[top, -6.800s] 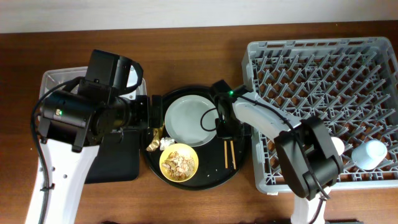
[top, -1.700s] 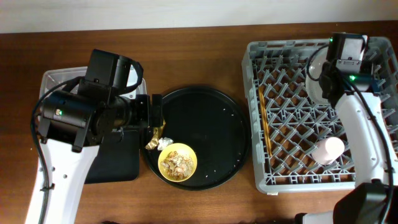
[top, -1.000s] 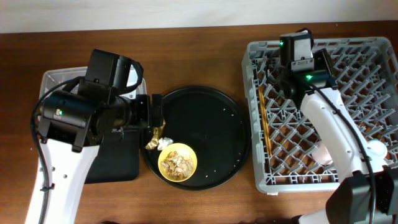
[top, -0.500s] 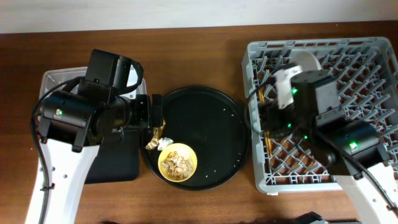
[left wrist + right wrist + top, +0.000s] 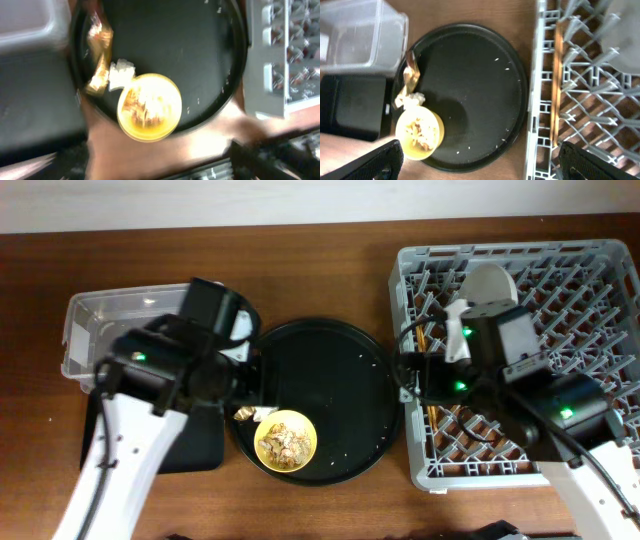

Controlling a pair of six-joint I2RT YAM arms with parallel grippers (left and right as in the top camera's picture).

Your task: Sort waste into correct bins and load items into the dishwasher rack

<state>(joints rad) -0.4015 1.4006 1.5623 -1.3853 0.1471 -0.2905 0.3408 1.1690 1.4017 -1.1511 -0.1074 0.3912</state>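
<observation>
On the round black tray (image 5: pixel 335 370) a yellow bowl (image 5: pixel 287 440) holds beige scraps. A gold-brown wrapper (image 5: pixel 243 412) and a white tissue wad (image 5: pixel 265 411) lie beside it at the tray's left rim. My left gripper (image 5: pixel 160 167) hovers open above the bowl (image 5: pixel 149 106), blurred, with nothing between its fingers. My right gripper (image 5: pixel 487 162) is wide open over the dishwasher rack's left edge, empty, beside the tray. A grey plate (image 5: pixel 487 280) stands in the rack, and the chopsticks (image 5: pixel 556 75) lie along its left edge.
The clear tub (image 5: pixel 110 330) sits at the back left, with the shallow black tray (image 5: pixel 200 445) in front of it, half under my left arm. My right arm covers the rack's middle and front right part. Small crumbs dot the round tray.
My left arm swung right and forward, uncovering the clear tub. My right arm came from the rack's back to its left edge, toward the round tray, and its jaws widened.
</observation>
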